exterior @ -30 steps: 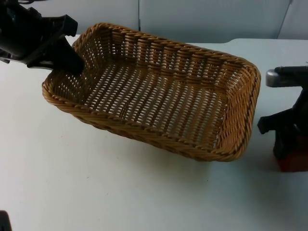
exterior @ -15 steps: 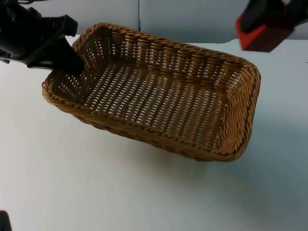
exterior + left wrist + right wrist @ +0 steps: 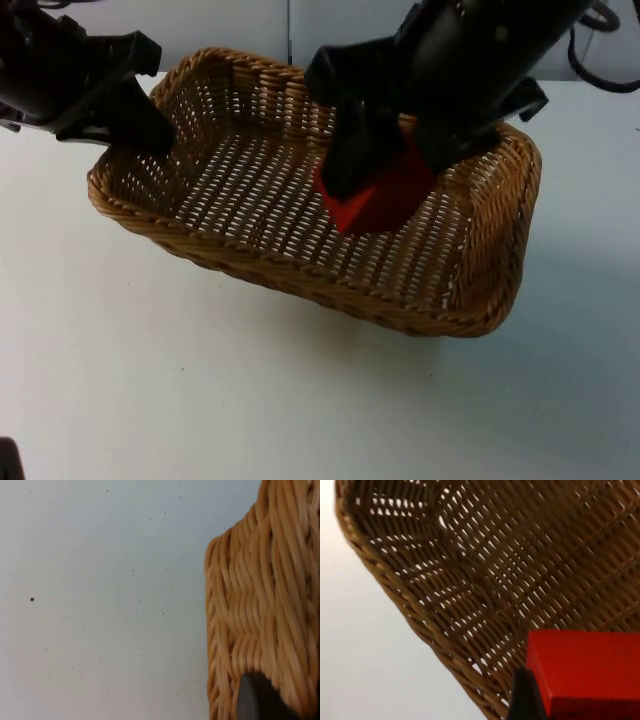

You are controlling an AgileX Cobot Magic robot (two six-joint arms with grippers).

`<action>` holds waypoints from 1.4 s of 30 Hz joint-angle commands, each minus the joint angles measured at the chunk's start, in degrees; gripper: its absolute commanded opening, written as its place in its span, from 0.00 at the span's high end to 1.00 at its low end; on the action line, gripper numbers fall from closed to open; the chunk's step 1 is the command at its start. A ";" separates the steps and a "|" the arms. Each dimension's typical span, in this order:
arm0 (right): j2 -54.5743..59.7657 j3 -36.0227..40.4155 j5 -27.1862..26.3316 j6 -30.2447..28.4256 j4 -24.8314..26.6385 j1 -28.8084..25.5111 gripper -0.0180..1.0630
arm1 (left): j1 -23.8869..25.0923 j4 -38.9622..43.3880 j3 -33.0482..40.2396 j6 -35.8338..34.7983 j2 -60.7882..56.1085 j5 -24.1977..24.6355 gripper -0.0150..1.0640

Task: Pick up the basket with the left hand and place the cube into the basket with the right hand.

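One woven basket (image 3: 250, 195), one red cube (image 3: 378, 195), two black grippers: left gripper (image 3: 150, 128) at ten o'clock, right gripper (image 3: 385, 170) near centre, one white table (image 3: 200, 380).

The basket (image 3: 300, 210) is held above the counter (image 3: 200, 400). The left hand (image 3: 150, 125) grips its left end wall. The right hand (image 3: 385, 175) holds the cube (image 3: 375, 200) over the basket's middle.

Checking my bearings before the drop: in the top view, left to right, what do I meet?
Left gripper on the woven wicker basket's left rim → red cube in the right gripper → basket's right rim.
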 commanded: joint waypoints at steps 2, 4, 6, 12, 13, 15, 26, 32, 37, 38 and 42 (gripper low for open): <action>1.80 -0.16 -1.07 4.08 -4.83 0.55 0.99 | -0.24 -1.89 -0.44 -0.54 -0.79 1.05 0.99; 2.20 -0.16 -1.45 6.22 -8.09 0.80 0.99 | -0.24 -1.89 -0.44 -0.54 -0.79 1.05 0.99; 2.20 -0.16 -1.56 6.33 -8.19 0.93 0.94 | -0.24 -1.89 -0.44 -0.54 -0.79 1.05 0.99; 2.20 -0.16 -0.84 3.05 -8.04 1.05 0.62 | -0.24 -1.89 -0.44 -0.54 -0.79 1.01 0.99; 2.20 -0.16 -0.45 2.60 -7.93 1.05 0.50 | -0.24 -1.89 -0.44 -0.54 -0.79 1.01 0.99; 2.20 -0.46 0.62 0.97 -7.93 1.15 0.25 | -0.24 -1.89 -0.44 -0.54 -0.79 1.01 0.99; -7.63 -5.96 1.25 10.41 -24.29 -1.90 0.96 | -0.24 -1.89 -0.44 -0.54 -0.79 1.01 0.99; -17.17 -5.36 4.96 15.11 -31.94 -8.36 0.98 | -0.24 -1.89 -0.44 -0.54 -0.79 1.01 0.99; -22.74 -0.65 6.92 15.95 -35.12 -15.19 0.98 | -0.24 -1.89 -0.44 -0.54 -0.79 1.01 0.99; -23.84 0.41 7.62 17.38 -37.28 -16.65 0.98 | -0.24 -1.89 -0.44 -0.54 -0.79 1.01 0.99; -26.06 1.63 11.59 18.67 -41.19 -22.60 0.98 | -0.24 -1.89 -0.44 -0.54 -0.79 1.01 0.99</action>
